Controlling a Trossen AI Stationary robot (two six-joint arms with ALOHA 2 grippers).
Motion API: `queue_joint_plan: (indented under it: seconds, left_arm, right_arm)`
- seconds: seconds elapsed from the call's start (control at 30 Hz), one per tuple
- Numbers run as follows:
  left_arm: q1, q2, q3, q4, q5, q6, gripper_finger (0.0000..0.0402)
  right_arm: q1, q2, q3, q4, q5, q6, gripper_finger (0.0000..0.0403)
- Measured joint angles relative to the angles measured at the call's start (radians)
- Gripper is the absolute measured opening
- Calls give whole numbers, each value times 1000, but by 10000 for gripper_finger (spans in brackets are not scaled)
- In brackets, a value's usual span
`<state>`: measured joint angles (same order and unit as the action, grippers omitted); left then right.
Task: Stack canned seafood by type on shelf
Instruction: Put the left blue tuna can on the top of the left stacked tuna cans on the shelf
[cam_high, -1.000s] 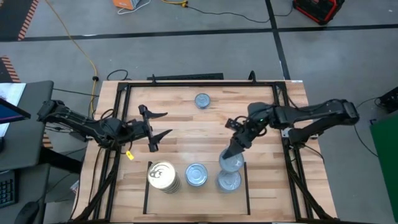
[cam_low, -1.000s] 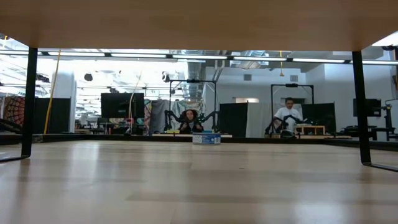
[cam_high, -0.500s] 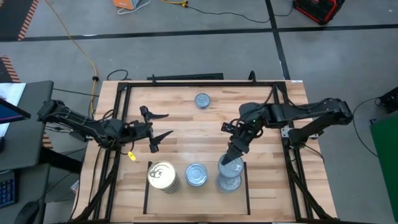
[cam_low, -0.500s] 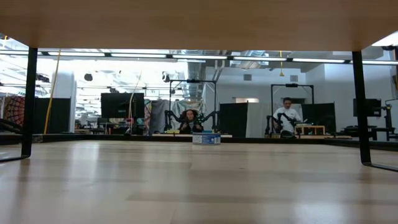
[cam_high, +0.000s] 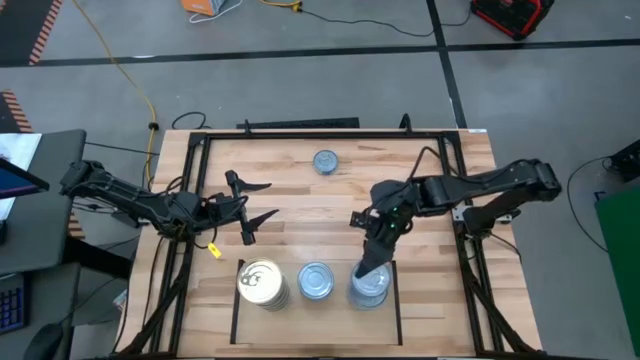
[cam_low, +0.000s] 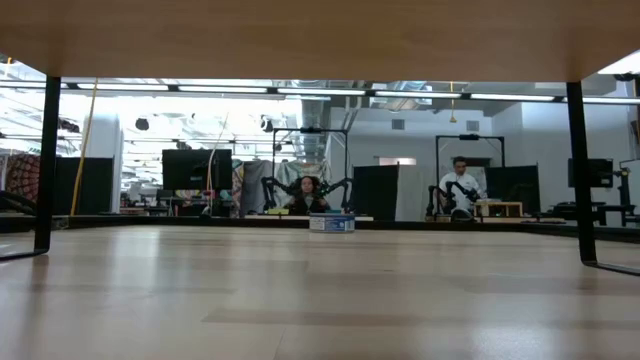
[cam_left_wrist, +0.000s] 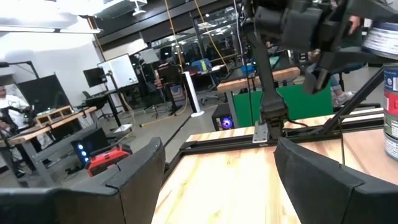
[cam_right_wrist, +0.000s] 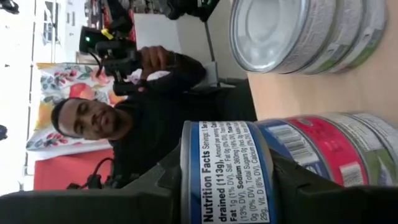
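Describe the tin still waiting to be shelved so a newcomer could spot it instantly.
On the wooden table, look to the far edge, away from the three stacks. One silver-topped tin lies there alone. Unlike every other tin, it sits outside the shelf, single and unstacked, with neither gripper near it.

Gold-topped tins beside silver-topped, blue-sided tins on light wood shelf.

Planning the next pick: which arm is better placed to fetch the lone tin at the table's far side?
Probably left: its claw is open and empty, while the right claw is over the shelf stack. The lone tin lies between them.
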<state>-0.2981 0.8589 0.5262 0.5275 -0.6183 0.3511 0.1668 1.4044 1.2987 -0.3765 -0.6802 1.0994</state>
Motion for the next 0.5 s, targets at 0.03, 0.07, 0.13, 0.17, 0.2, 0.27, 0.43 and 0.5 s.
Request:
queue_joint_plan:
  seconds: [0.03, 0.07, 0.13, 0.17, 0.2, 0.27, 0.43, 0.5]
  left_arm:
    - [0, 0, 0, 1, 0, 0, 288]
    - [0, 0, 0, 0, 0, 0, 288]
    - [0, 0, 0, 0, -1, 0, 288]
    - [0, 0, 0, 0, -4, 0, 288]
    - [0, 0, 0, 0, -8, 2, 288]
    - [0, 0, 0, 0, -13, 2, 288]
    - [0, 0, 0, 1, -21, 3, 288]
    - [0, 0, 0, 0, -21, 3, 288]
  right_arm:
    - [5, 8, 0, 5, -6, -5, 163]
    - [7, 11, 0, 6, -8, -10, 160]
    - [9, 10, 0, 5, -8, -25, 159]
    - [8, 8, 0, 4, -7, -30, 159]
    - [6, 8, 0, 5, -1, -32, 162]
    - [3, 8, 0, 7, 20, -36, 173]
    - [1, 6, 0, 12, 51, -46, 227]
    - [-6, 6, 0, 13, 51, -46, 250]
